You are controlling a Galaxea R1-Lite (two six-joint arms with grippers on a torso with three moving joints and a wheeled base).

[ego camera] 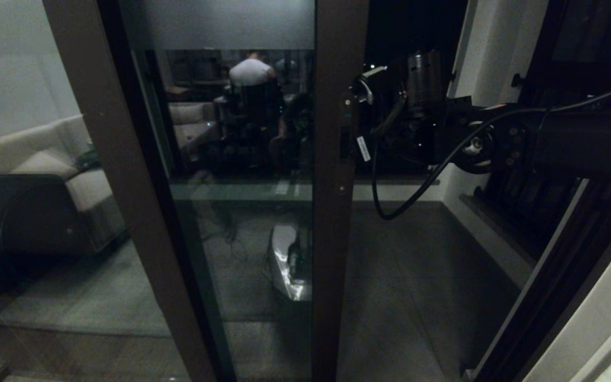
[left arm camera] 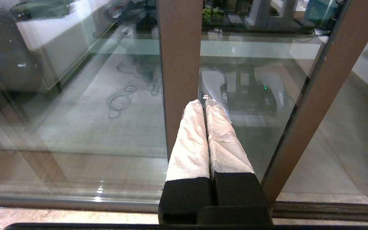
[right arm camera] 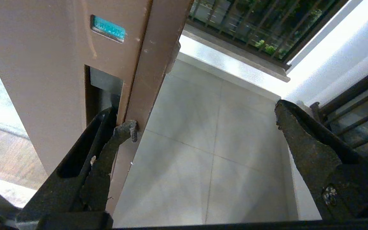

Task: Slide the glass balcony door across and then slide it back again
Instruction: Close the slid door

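The glass balcony door (ego camera: 242, 159) is a tall pane in a dark brown frame with a frosted band (ego camera: 220, 24) across its top. Its stile (ego camera: 332, 223) holds a narrow recessed black handle (ego camera: 345, 139). My right gripper (right arm camera: 204, 118) is open at that stile. One of its fingers (right arm camera: 107, 143) rests at the handle recess (right arm camera: 102, 92), and the other finger (right arm camera: 311, 150) hangs over the balcony floor. My left gripper (left arm camera: 203, 100) is shut with nothing in it. Its white-wrapped fingers (left arm camera: 190, 137) point low at the glass beside a brown frame post (left arm camera: 179, 64).
Right of the stile an open gap shows the tiled balcony floor (ego camera: 417, 265) and its railing (right arm camera: 251, 28). A dark barred railing on round wall mounts closes the right side. A fixed glass panel at left shows a sofa (ego camera: 35, 159). A black cable (ego camera: 385, 207) loops off my right arm.
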